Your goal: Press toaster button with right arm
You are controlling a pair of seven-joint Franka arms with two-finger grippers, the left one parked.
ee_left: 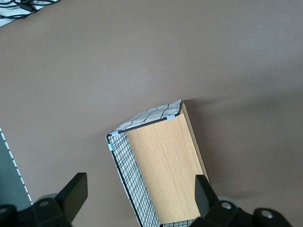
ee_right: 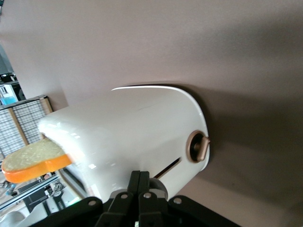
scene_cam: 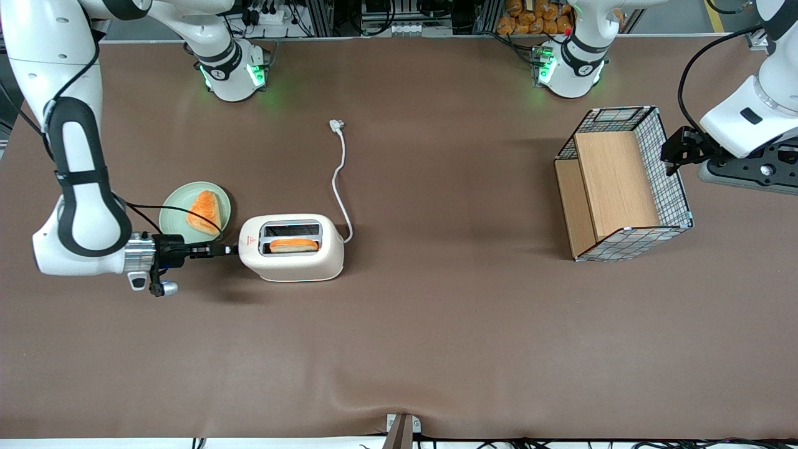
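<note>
The cream-white toaster stands on the brown table with an orange-crusted bread slice in the slot nearer the front camera. My right gripper reaches in slanting downward at the toaster's narrow end, the one away from the cord. Its slim black fingers are shut together, with nothing between them. Their tips rest against the small grey toaster button, which peeks out beside them at the top of a dark slot. A bronze dial sits on the same end.
A pale green plate holding another orange bread slice lies just past the gripper, farther from the front camera. The white cord runs to its plug. A wire basket with wooden panels stands toward the parked arm's end.
</note>
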